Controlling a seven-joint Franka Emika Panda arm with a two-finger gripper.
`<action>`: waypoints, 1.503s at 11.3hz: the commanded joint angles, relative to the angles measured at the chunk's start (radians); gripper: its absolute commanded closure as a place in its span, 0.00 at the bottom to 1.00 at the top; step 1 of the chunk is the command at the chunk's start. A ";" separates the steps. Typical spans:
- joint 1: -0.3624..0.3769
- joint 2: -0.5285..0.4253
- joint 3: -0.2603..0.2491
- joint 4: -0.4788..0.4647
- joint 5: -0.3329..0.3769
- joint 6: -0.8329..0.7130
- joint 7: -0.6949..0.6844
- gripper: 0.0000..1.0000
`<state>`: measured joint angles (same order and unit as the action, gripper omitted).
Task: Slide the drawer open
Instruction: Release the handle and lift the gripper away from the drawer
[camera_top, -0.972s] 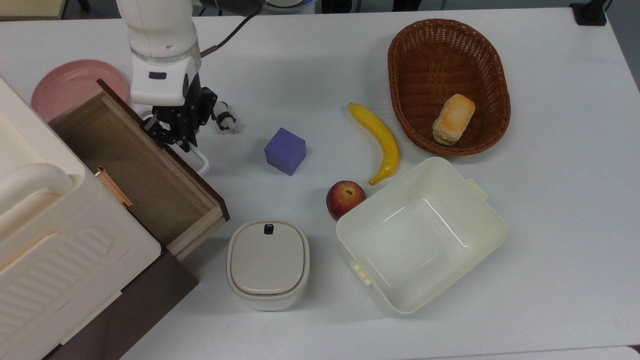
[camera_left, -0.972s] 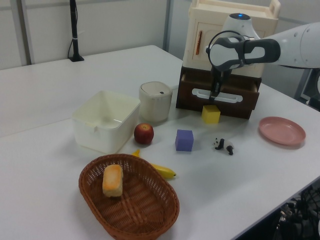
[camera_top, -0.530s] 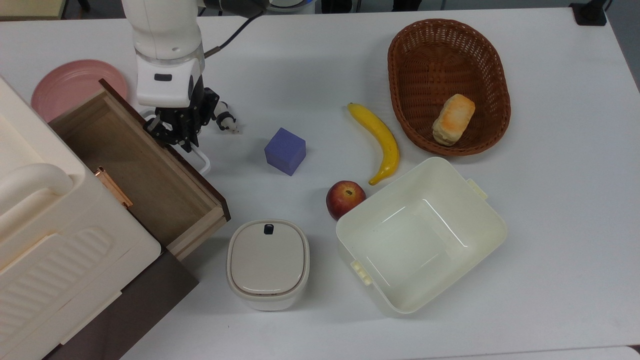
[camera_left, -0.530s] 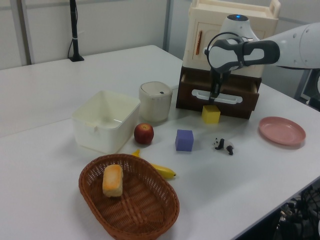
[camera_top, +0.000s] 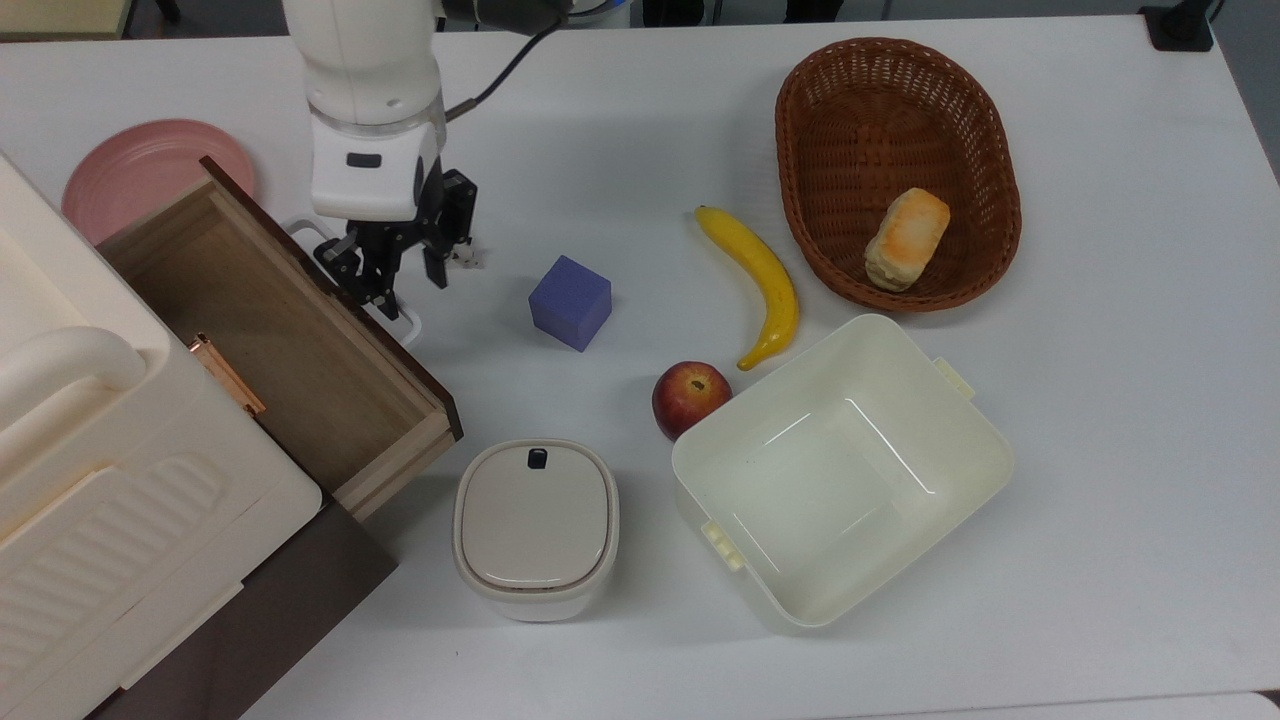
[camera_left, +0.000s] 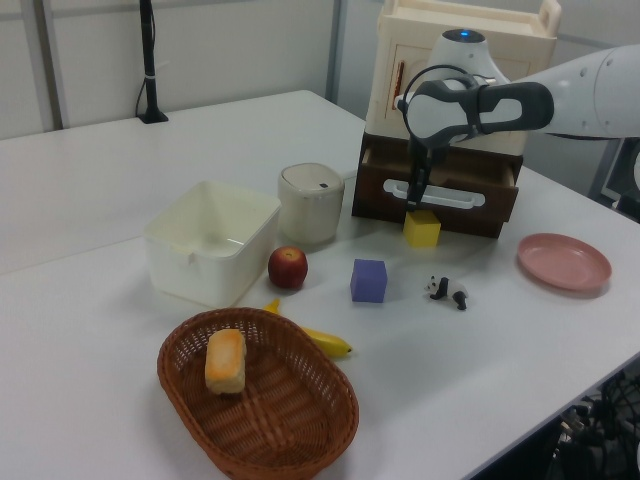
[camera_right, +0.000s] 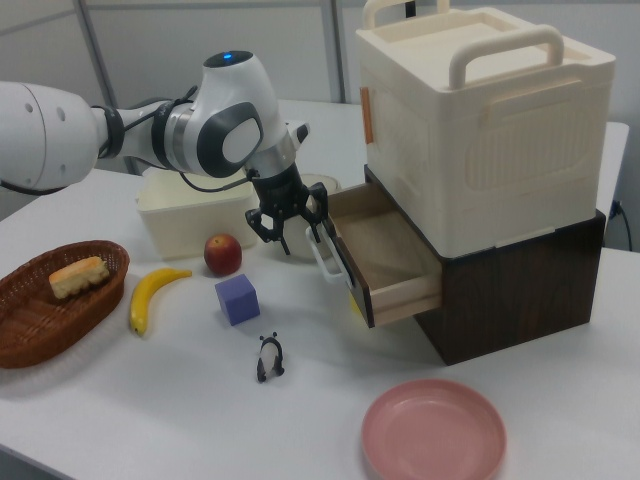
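The drawer (camera_top: 270, 320) is slid well out of the dark brown cabinet base, and its light wood inside is bare. Its dark front panel (camera_right: 352, 270) carries a white loop handle (camera_top: 403, 322). My gripper (camera_top: 393, 275) hangs open just in front of the panel, over the handle's middle stretch, gripping nothing. In the right view the gripper (camera_right: 290, 230) is to the left of the handle (camera_right: 325, 262). In the left view the gripper (camera_left: 413, 197) hangs in front of the drawer front (camera_left: 470, 195).
A cream lidded container (camera_top: 536, 528) stands beside the drawer's near corner. A purple cube (camera_top: 570, 302), a small panda toy (camera_right: 268, 358) and a yellow cube (camera_left: 421, 228) lie near the gripper. Banana (camera_top: 760, 285), apple (camera_top: 690, 398), cream tub (camera_top: 842, 468), basket (camera_top: 897, 100) and pink plate (camera_top: 140, 170) surround them.
My gripper has drawn back from the drawer handle toward the top view's right, and its fingers have spread apart. The drawer stays pulled out where it was.
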<state>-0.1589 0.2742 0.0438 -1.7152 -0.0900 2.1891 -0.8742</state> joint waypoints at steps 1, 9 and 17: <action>0.009 -0.038 -0.001 -0.034 0.000 -0.020 0.033 0.39; 0.009 -0.180 0.002 0.037 0.015 -0.285 0.300 0.01; 0.150 -0.191 0.059 0.075 0.016 -0.456 0.946 0.00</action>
<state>-0.0289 0.0823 0.0889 -1.6360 -0.0789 1.7601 -0.0087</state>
